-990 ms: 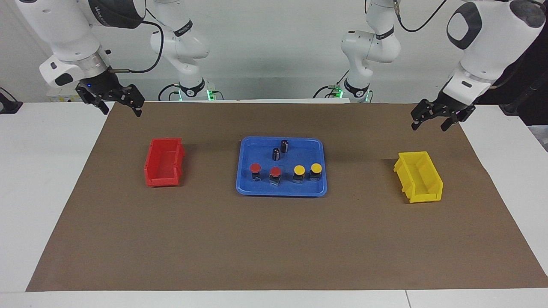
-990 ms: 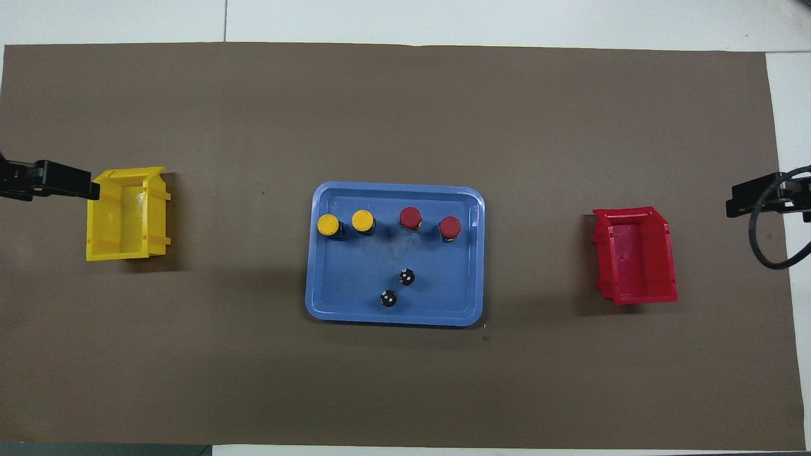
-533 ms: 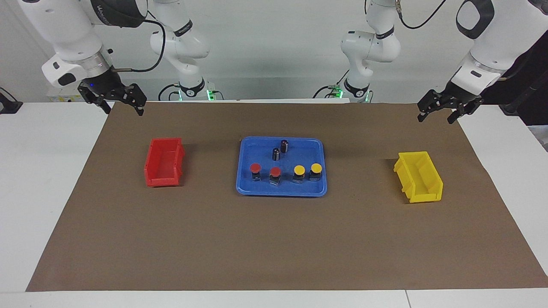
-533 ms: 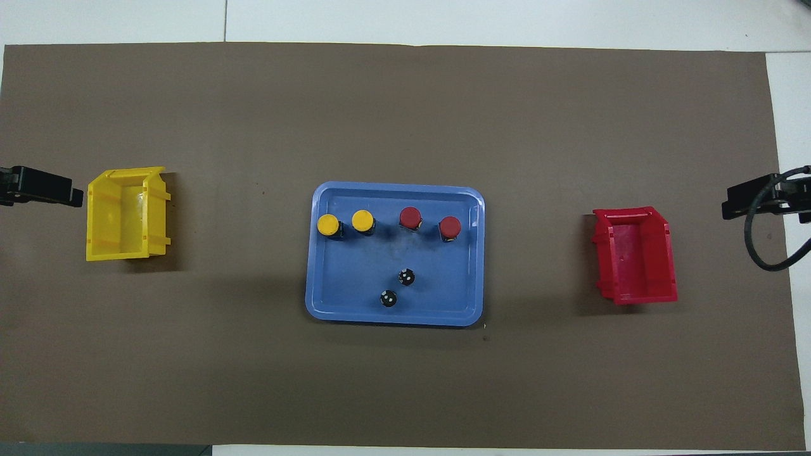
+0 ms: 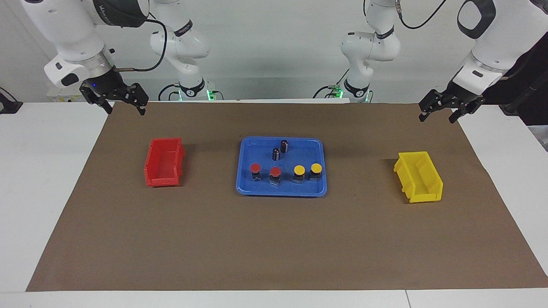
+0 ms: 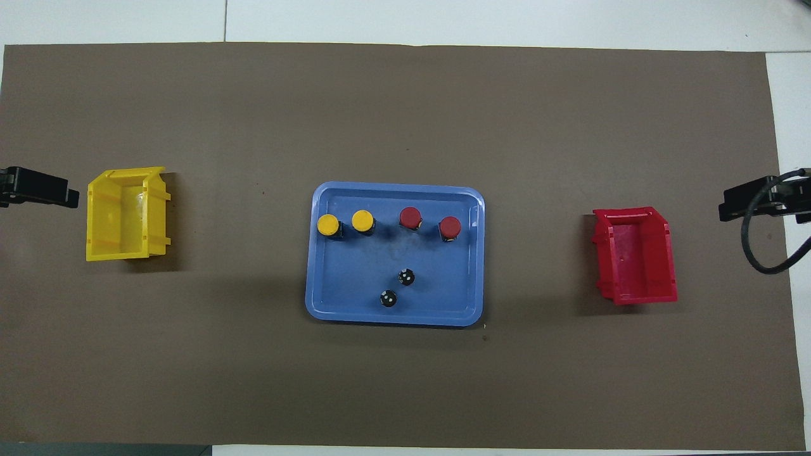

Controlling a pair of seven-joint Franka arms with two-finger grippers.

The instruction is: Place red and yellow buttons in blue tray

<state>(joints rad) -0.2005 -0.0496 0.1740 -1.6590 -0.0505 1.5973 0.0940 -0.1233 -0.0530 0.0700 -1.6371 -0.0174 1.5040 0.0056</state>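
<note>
- Both arms were about where they had been a second earlier; nothing on the table shifted.
- Left gripper (image 5: pixel 440 114) hung empty, fingers apart, over the mat's edge near the yellow bin (image 5: pixel 418 176).
- Right gripper (image 5: pixel 123 104) hung likewise, empty and spread, near the red bin (image 5: pixel 164 162).
- All four buttons (image 5: pixel 285 173) stood in the blue tray (image 5: pixel 247 188), farther from the robots than two dark cylinders (image 5: pixel 280 150).

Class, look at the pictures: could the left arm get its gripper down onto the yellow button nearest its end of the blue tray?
Probably yes: the left gripper hangs open and empty, and nothing stands over that yellow button in the blue tray.
</note>
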